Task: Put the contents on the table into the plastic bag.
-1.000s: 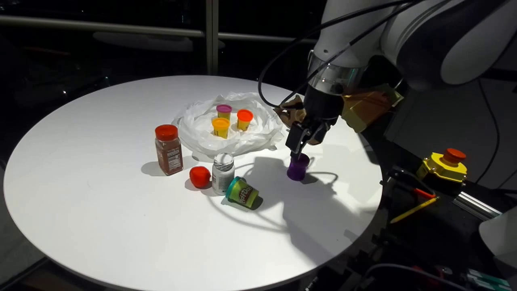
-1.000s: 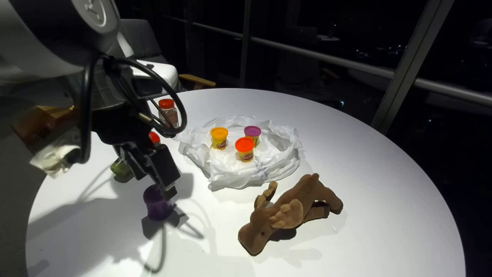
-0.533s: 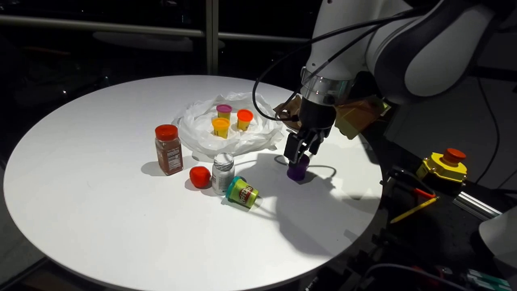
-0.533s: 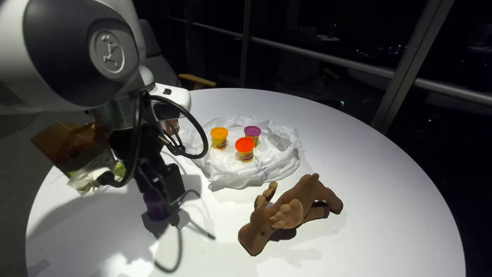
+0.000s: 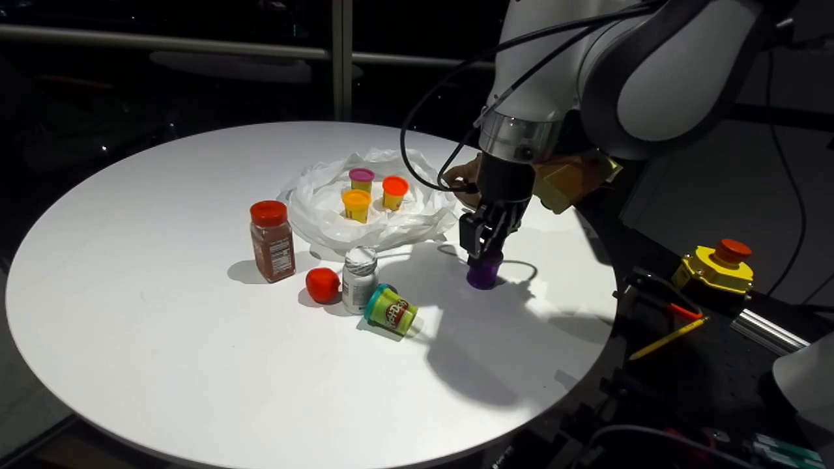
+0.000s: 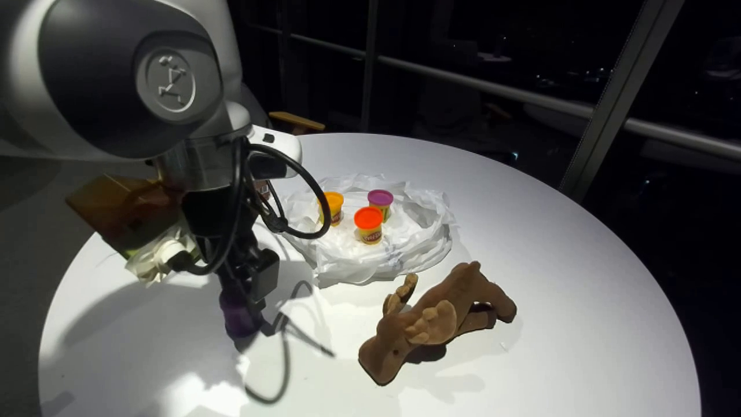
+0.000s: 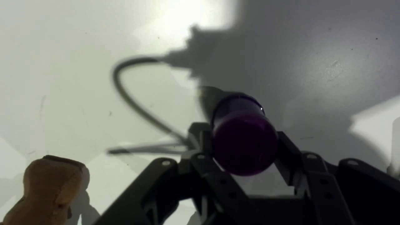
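The bag (image 5: pixel 371 238) is thin, crinkled plastic; the tabletop (image 5: pixel 228 378), smooth; the spice jar (image 5: pixel 273 251), clear, glossy; the moose (image 6: pixel 454 292), matt plush.

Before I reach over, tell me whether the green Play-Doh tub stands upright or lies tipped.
Tipped: in an exterior view the green Play-Doh tub lies on its side, its teal lid facing sideways.
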You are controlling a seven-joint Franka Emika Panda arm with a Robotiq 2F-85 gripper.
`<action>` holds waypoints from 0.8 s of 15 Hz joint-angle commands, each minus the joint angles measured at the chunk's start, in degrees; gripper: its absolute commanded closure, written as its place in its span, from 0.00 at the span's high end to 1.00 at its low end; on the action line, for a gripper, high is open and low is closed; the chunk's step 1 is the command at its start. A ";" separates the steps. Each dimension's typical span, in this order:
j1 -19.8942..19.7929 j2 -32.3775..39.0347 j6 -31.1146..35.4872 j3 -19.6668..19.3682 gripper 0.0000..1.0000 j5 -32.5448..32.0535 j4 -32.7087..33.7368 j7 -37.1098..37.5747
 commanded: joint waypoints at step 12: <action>-0.53 3.86 -19.36 -9.23 0.26 3.19 32.48 9.43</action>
